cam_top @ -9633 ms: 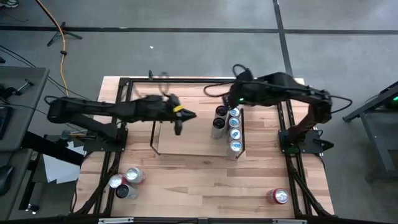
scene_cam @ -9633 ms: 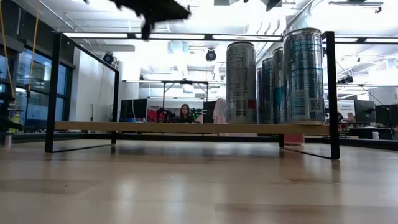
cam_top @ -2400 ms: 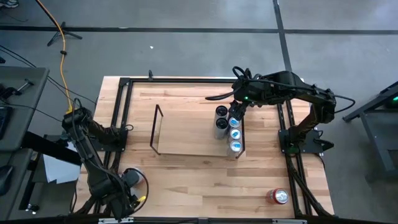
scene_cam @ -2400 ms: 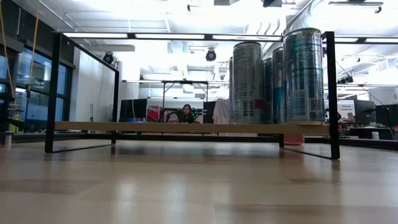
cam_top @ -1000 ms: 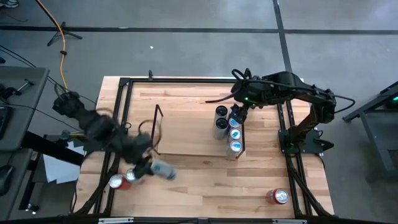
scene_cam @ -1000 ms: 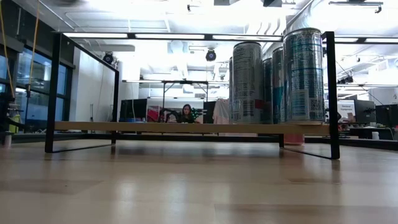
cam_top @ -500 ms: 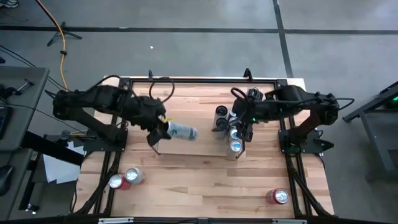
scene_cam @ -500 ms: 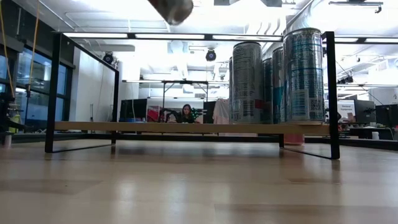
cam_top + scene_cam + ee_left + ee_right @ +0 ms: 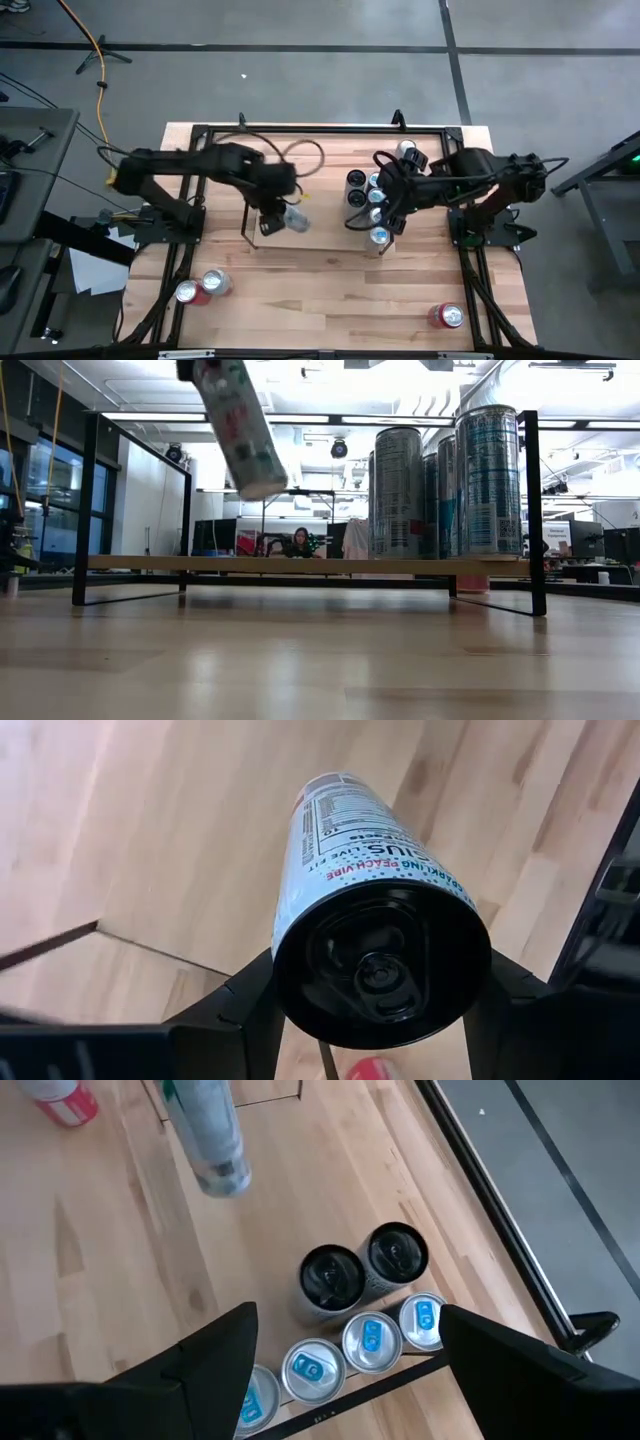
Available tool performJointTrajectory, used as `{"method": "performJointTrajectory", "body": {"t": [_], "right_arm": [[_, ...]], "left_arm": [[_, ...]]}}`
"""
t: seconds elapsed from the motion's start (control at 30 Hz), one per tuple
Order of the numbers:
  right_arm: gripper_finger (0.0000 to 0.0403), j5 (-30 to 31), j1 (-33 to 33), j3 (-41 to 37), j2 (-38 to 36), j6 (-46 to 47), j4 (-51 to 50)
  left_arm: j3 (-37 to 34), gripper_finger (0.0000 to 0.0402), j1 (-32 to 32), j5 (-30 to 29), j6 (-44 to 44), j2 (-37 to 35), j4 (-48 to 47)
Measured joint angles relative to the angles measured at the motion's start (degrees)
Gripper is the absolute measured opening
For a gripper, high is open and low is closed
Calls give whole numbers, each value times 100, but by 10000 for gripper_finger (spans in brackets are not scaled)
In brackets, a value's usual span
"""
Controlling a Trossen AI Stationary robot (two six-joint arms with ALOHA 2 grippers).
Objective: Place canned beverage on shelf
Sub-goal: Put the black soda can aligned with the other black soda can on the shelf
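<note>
Shelf (image 9: 320, 228), the low light-wood board with black wire end frames, lies mid-table and is the biggest target; six cans (image 9: 372, 205) crowd its 3 o'clock end, four blue-topped in a row and two dark-topped beside them, while the board toward 9 o'clock is bare. Left gripper (image 9: 272, 218) is clamped around the slim white can (image 9: 293, 220), carrying it tilted in the air over that 9 o'clock end, just by the wire frame (image 9: 249, 205). Right gripper (image 9: 385, 205) hovers above the standing cans with its fingers spread and nothing between them.

To set it well, I judge the can must be brought upright first, then lowered clear of the wire frame, on bare board toward the group. Two spare cans (image 9: 200, 286) wait at 7 o'clock, a red one (image 9: 446, 316) at 5 o'clock.
</note>
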Motion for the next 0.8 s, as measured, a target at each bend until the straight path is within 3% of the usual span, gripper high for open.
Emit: {"method": "performJointTrajectory", "body": {"t": [0.37, 0.8], "right_arm": [[298, 0, 267, 1, -20, 187, 0], [298, 0, 264, 0, -21, 251, -1]], "left_arm": [[1309, 174, -92, -384, 1117, 1479, -985], [1321, 200, -49, -387, 1399, 1620, -952]]}}
